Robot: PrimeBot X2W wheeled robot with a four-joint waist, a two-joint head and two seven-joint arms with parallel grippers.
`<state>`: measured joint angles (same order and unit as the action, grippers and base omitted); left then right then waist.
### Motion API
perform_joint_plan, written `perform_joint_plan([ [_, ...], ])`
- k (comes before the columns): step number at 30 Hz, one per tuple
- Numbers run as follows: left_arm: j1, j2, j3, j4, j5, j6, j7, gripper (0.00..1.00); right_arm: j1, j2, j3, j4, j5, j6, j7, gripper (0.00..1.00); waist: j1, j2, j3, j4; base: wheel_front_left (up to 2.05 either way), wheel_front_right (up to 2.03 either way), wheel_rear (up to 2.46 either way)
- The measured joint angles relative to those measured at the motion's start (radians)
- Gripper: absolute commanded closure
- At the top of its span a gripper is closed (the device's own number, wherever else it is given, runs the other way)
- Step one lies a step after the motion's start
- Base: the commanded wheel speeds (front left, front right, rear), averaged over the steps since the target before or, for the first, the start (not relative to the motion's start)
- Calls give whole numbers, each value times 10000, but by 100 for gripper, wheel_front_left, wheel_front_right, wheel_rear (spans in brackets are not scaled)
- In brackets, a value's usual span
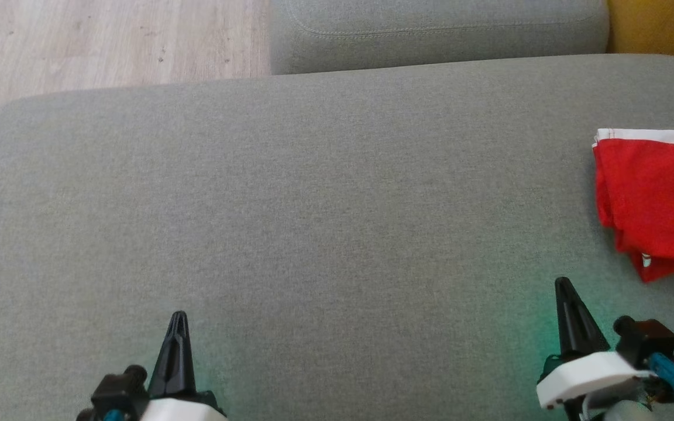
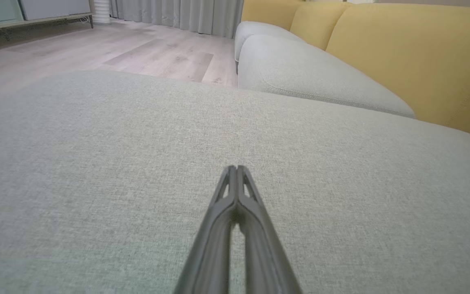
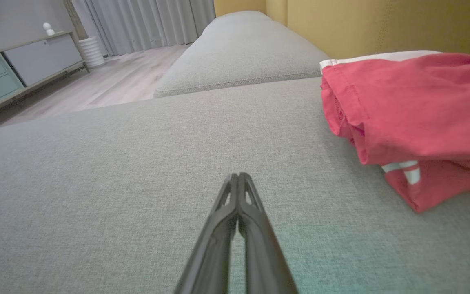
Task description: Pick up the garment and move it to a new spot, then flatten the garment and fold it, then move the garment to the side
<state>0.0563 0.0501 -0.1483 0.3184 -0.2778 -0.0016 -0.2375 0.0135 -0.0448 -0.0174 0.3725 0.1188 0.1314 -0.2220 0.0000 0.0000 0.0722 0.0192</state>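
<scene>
Right side of red garment (image 1: 659,199) beyond head view's edge

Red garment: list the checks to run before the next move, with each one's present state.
1. Left end effector shut, holding nothing: ok.
2. Right end effector shut, holding nothing: ok.
3. Both apart from the red garment: ok.
4. Red garment folded, on the cushion's right side: ok.
5. Edges lined up: not ok, a striped lower layer sticks out at the near corner.
6. Whole red garment on the cushion: cannot tell, the head view cuts it off.
</scene>
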Motion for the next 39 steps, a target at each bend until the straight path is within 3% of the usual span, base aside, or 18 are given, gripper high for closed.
perform_joint_plan([
  [39,-325,25,548,-96,-4656,-431,1055,100,-53,2,-380,-299,5028,0,1116,100,0,0,-236,-65,0,0,0],
])
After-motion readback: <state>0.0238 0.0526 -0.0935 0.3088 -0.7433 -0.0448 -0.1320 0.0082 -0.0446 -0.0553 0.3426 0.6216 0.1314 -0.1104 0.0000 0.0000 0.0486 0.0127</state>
